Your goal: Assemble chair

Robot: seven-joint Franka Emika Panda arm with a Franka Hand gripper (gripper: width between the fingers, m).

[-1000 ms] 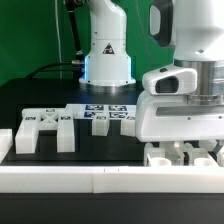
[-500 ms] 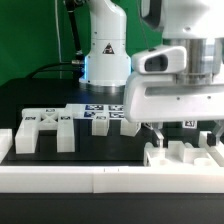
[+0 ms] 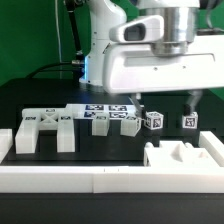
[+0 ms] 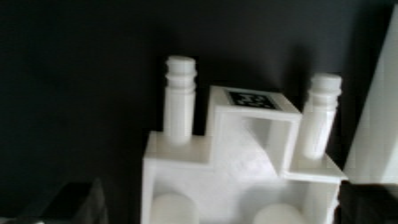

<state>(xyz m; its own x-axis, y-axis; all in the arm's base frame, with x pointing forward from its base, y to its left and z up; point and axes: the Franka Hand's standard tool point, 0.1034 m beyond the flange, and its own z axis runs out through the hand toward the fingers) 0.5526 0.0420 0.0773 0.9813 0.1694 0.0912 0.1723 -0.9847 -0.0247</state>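
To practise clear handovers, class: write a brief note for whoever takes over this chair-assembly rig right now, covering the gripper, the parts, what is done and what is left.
Gripper: open, empty, hovering above the notched part just behind the front border rail, on the exterior view's right.
Parts: notched frame on the exterior view's left; four small tagged blocks in a row by the marker board.
Done: the notched part stands at the rail; the wrist view shows two level pegs on it.
Left: nothing looks joined into a chair yet; frame and blocks lie loose.
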